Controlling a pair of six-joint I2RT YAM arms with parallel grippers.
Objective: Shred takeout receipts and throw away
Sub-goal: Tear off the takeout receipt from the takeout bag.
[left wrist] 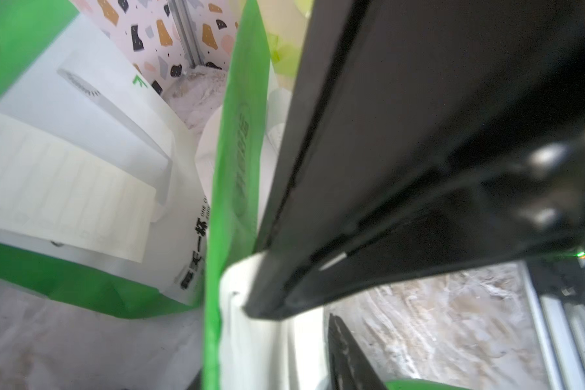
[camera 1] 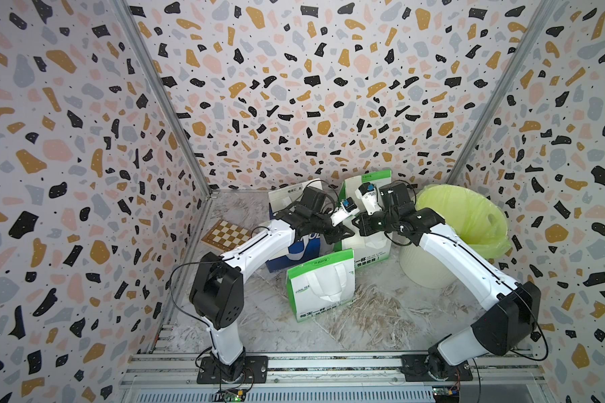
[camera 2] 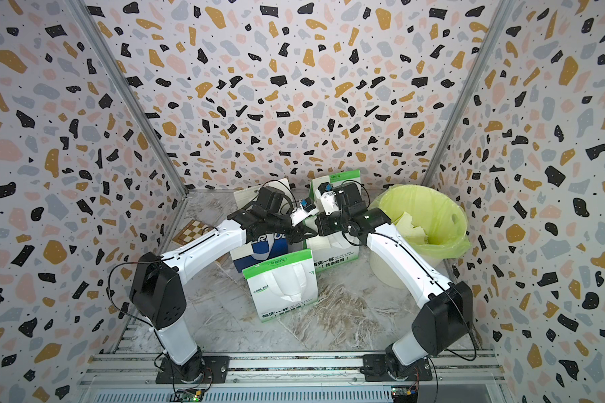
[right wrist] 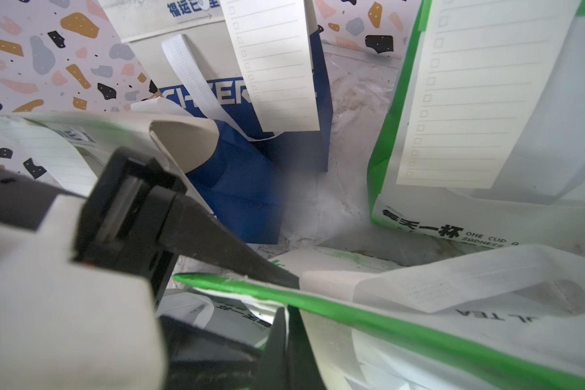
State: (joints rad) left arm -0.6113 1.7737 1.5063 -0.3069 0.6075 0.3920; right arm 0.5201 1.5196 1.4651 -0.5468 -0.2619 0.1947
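Both arms are meeting over the cluster of bags standing mid-bench, toward the far edge. The right gripper (camera 1: 357,223) is pinching fully closed at the green rim of the middle green-and-white bag (right wrist: 402,329). Whether any paper is caught between its tips cannot be told. The left gripper (camera 1: 344,232) is holding its jaws partly apart astride the same rim, clamping nothing that shows.

The takeout receipts are mostly untorn. One slip (right wrist: 277,67) is hanging on the blue-and-white bag (right wrist: 250,189) and another (right wrist: 480,94) on the far green-and-white bag (right wrist: 382,162). Torn pieces (camera 2: 411,226) are lying in the bin (camera 2: 458,240) at the bench's right edge.

The step in hand is probably getting two grips on one slip so it can be pulled apart. To do it well, the left jaws should be closing on paper alone, just beside the right pinch. They should be avoiding the bag's rim and the ribbon handle (right wrist: 453,280). The tear would then be starting between the two grips. The bag looks light, so a slow, opposed pull would be keeping it from tipping.
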